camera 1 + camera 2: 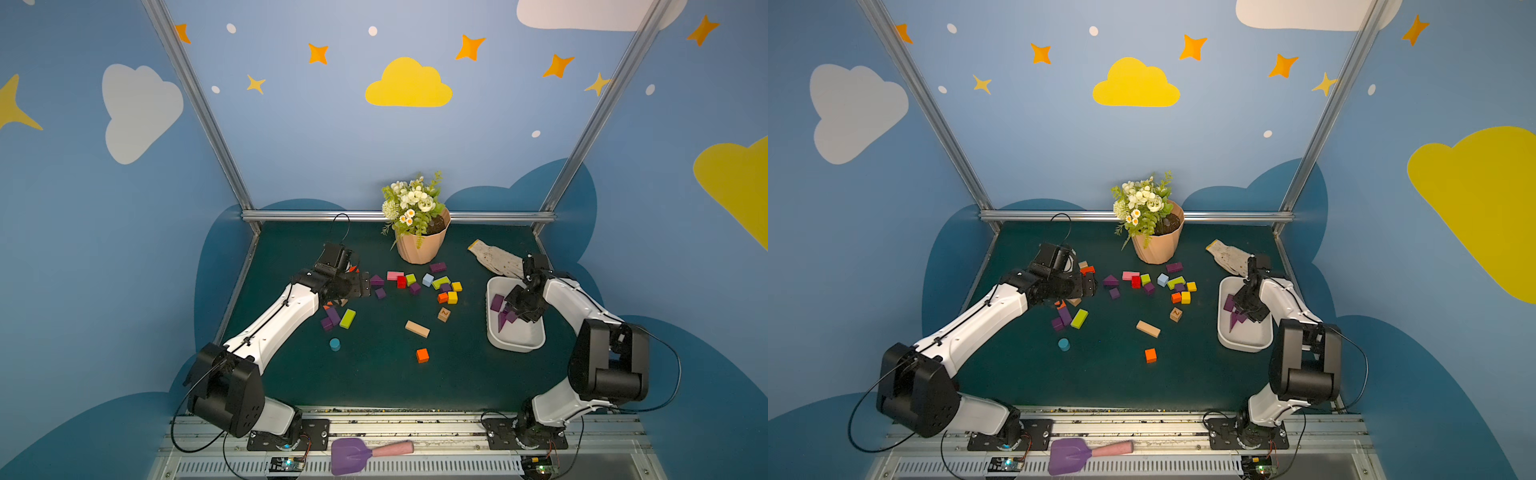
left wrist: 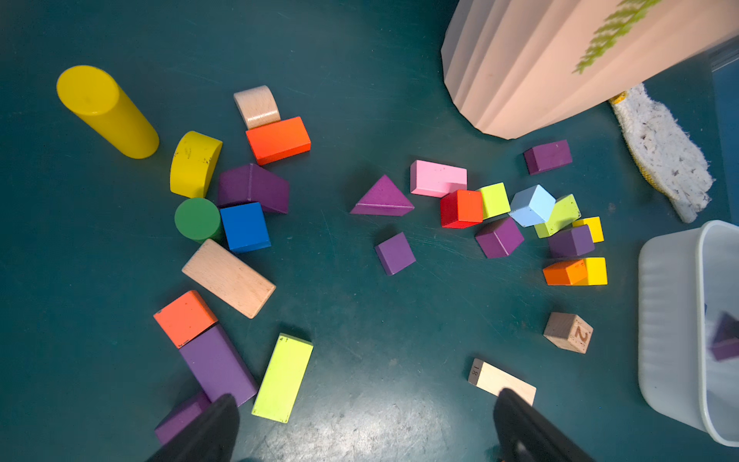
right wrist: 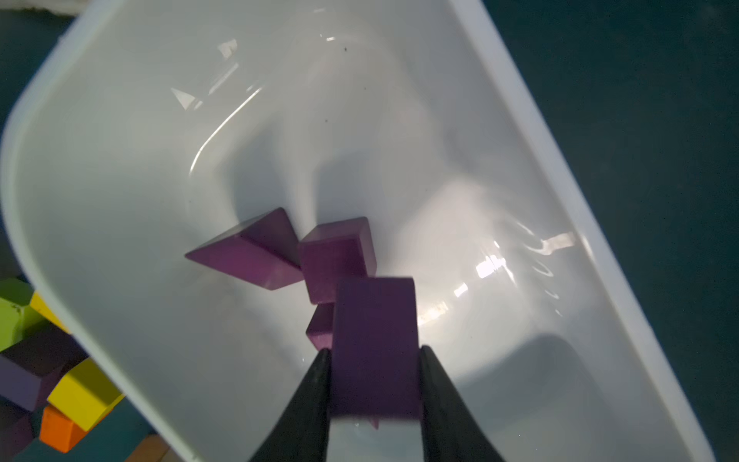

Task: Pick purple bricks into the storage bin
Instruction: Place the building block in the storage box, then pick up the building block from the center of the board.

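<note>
My right gripper (image 3: 376, 349) hangs low inside the white storage bin (image 1: 515, 347), shut on a purple oblong brick (image 3: 376, 320). Under it in the bin lie a purple wedge (image 3: 248, 252) and a purple cube (image 3: 336, 260). On the mat, purple bricks lie among other blocks: a wedge (image 2: 383, 198), cubes (image 2: 395, 253) (image 2: 500, 237), an oblong (image 2: 548, 157) by the pot, and a long oblong (image 2: 218, 364). My left gripper (image 2: 366, 394) is wide open above the mat, holding nothing. In a top view this left gripper (image 1: 365, 284) is just left of the wedge (image 1: 376, 280).
A peach flowerpot (image 1: 419, 245) stands at the back and a pale cloth (image 1: 494, 257) lies behind the bin. Yellow, red, orange, green, blue and plain wooden blocks are scattered mid-mat, including a wooden oblong (image 1: 417, 328). A purple spade (image 1: 353, 455) rests on the front rail.
</note>
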You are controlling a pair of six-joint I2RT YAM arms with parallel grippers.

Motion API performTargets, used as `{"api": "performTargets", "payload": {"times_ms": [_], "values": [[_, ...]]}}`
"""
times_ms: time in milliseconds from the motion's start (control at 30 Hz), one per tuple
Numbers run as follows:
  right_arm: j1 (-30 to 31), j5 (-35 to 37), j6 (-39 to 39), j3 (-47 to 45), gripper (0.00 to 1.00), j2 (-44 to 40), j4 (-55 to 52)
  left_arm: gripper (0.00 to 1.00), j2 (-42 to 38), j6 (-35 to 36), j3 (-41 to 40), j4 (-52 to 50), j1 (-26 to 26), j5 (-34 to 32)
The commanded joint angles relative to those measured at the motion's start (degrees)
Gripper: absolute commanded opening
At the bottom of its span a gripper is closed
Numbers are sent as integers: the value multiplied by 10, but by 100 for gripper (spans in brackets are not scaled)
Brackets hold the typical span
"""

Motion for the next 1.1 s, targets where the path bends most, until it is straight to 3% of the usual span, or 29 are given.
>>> {"api": "performTargets", "payload": {"times_ms": [0, 300, 567, 1067], "values": [[-7, -6, -23, 32, 38, 24, 5, 100, 6, 10, 4, 1, 3, 2], [-9, -4, -39, 70, 40, 73, -4, 100, 10, 11, 4, 2, 3, 2], [-9, -1, -58, 79, 49, 57, -17, 100, 12, 11, 7, 1, 4, 4], [8, -105, -161, 112, 57, -5, -81, 100, 17, 10, 8, 3, 2, 15]]}}
